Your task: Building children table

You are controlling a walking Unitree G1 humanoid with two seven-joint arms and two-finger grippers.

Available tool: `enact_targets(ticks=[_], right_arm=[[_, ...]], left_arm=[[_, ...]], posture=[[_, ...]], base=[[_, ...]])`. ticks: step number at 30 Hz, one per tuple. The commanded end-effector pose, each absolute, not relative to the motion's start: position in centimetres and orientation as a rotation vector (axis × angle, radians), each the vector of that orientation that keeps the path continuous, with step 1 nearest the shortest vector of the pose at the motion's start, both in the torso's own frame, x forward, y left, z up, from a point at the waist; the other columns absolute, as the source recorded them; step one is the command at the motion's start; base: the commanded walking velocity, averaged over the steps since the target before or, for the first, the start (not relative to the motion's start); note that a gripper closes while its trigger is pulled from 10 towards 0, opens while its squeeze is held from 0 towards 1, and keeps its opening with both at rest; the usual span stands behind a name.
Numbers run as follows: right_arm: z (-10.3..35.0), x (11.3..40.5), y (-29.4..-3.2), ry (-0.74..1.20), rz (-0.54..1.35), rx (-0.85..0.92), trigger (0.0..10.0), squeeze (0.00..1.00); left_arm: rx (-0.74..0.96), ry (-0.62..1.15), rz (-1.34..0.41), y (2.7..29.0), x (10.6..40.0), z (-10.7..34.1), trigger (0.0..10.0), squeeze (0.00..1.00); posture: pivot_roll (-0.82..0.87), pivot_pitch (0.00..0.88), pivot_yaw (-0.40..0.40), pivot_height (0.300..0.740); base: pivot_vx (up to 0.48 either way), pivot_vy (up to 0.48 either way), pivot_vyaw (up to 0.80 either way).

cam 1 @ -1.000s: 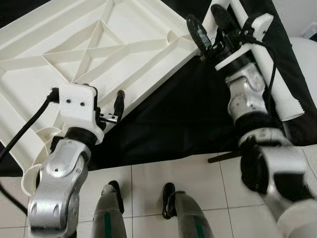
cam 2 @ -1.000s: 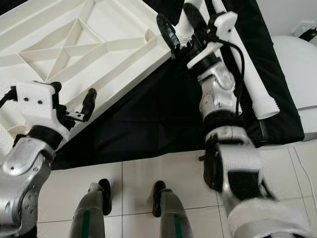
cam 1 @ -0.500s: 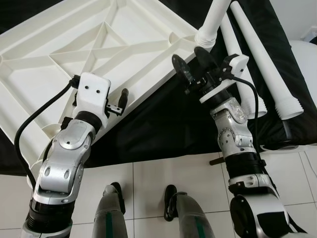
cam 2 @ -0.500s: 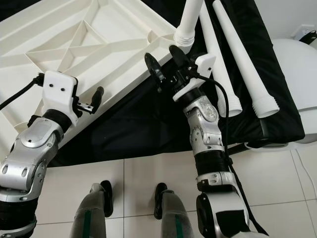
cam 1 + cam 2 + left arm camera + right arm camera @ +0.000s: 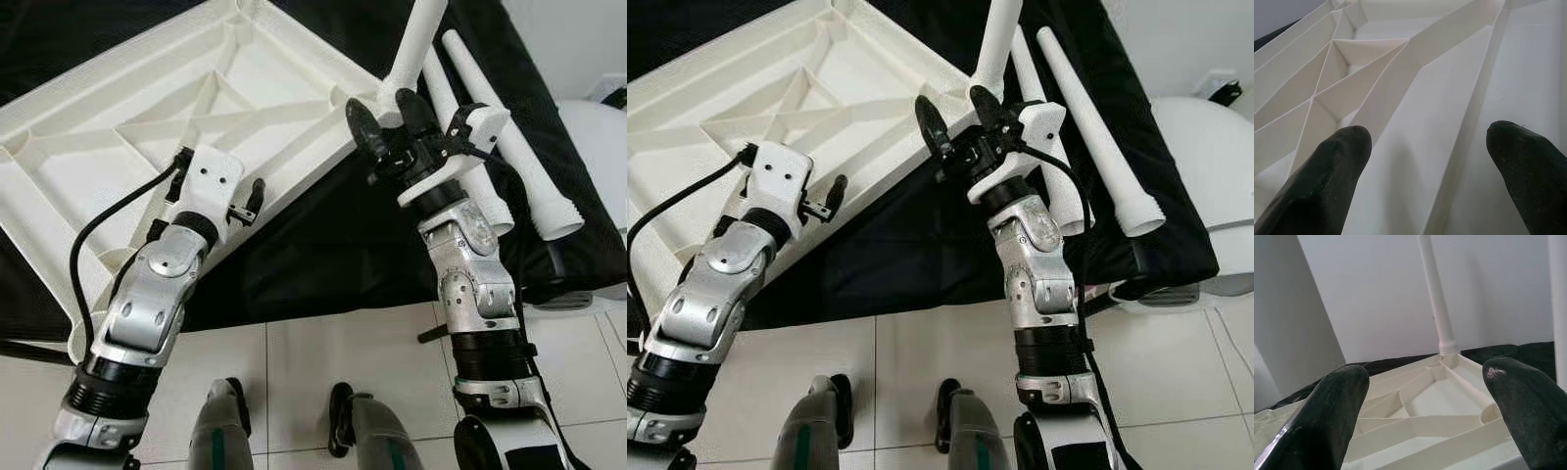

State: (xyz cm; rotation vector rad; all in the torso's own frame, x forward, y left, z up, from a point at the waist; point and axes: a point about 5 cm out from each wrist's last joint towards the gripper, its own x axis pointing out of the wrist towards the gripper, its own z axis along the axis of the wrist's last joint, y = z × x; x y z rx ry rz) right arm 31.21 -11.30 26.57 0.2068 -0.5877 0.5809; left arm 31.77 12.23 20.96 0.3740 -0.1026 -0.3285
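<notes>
Black fingers of the right gripper [image 5: 384, 117] spread apart, empty, poised just off the near right corner of the tabletop [image 5: 147, 147]. A table leg [image 5: 416, 44] stands upright in that corner's socket, just beyond the right-hand finger. Left gripper [image 5: 251, 201] also spread wide, empty, at the tabletop's near edge; left wrist view has its fingers [image 5: 1327, 166] over the ribbed white underside.

Tabletop: white plastic, upside down, ribs in a diagonal lattice, lying on a black cloth [image 5: 323, 235]. Right wrist view shows a second leg [image 5: 1436, 293] upright at the far corner.

Two loose legs [image 5: 509, 147] lie side by side on the cloth right of the gripper. Tiled floor [image 5: 294, 362] below.
</notes>
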Motion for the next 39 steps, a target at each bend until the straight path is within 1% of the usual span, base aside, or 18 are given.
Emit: enact_targets(ticks=[1,10,12,16,20,23,26,28,29,30,32,34,39], right_arm=[[26.2,30.9,-11.0,-0.571,0.600,0.208,10.0,0.00],[26.7,30.3,-11.0,-0.567,0.606,0.207,10.0,0.00],[26.9,30.2,-11.2,-0.579,0.599,0.214,10.0,0.00],[27.2,30.1,-11.5,-0.601,0.583,0.240,10.0,0.00],[27.2,29.9,-11.7,-0.612,0.572,0.260,10.0,0.00],[27.0,29.6,-12.1,-0.614,0.564,0.288,10.0,0.00],[27.0,29.5,-12.2,-0.615,0.567,0.299,10.0,0.00],[26.8,29.3,-12.2,-0.610,0.578,0.304,10.0,0.00],[26.8,29.3,-12.2,-0.610,0.578,0.304,10.0,0.00],[26.6,29.2,-12.3,-0.600,0.589,0.297,10.0,0.00],[26.5,29.2,-12.3,-0.596,0.592,0.292,10.0,0.00],[25.8,29.3,-12.3,-0.561,0.589,0.251,10.0,0.00],[24.7,29.2,-12.3,-0.513,0.578,0.213,10.0,0.00]], left_arm=[[0.392,0.026,-0.595,10.4,31.1,18.4,10.0,0.00],[0.464,0.087,-0.699,10.4,30.9,16.5,10.0,0.00],[0.476,0.057,-0.735,10.4,30.7,16.9,10.0,0.00],[0.401,-0.027,-0.665,11.4,31.4,19.3,10.0,0.00],[0.374,-0.092,-0.620,12.4,31.6,21.1,10.0,0.00],[0.269,-0.162,-0.610,13.1,30.8,23.3,10.0,0.00],[0.249,-0.186,-0.619,13.1,30.4,23.7,10.0,0.00],[0.221,-0.206,-0.658,12.8,29.5,24.1,10.0,0.00],[0.221,-0.206,-0.658,12.8,29.5,24.1,10.0,0.00],[0.215,-0.202,-0.714,12.4,28.7,24.0,10.0,0.00],[0.215,-0.195,-0.732,12.3,28.4,23.9,10.0,0.00],[0.249,-0.131,-0.791,11.9,27.5,22.3,10.0,0.00],[0.302,-0.044,-0.825,11.8,26.8,20.2,10.0,0.00]], posture=[[0.08,0.167,-0.010,0.740],[0.07,0.151,-0.008,0.740],[0.07,0.148,-0.010,0.740],[0.07,0.146,-0.009,0.740],[0.07,0.148,-0.011,0.740],[0.08,0.153,-0.018,0.740],[0.08,0.153,-0.018,0.740],[0.09,0.157,-0.026,0.740],[0.09,0.157,-0.026,0.740],[0.10,0.161,-0.032,0.740],[0.10,0.161,-0.032,0.740],[0.11,0.165,-0.037,0.740],[0.11,0.167,-0.039,0.740]], base=[[0.000,0.000,0.00],[0.000,0.000,0.00],[0.000,0.000,0.00],[0.000,0.000,0.00],[0.000,0.000,0.00],[0.000,0.000,0.00],[0.000,0.000,0.00],[0.000,0.000,0.00],[0.000,0.000,0.00],[0.000,0.000,0.00],[0.000,0.000,0.00],[0.000,0.000,0.00],[0.000,0.000,0.00]])
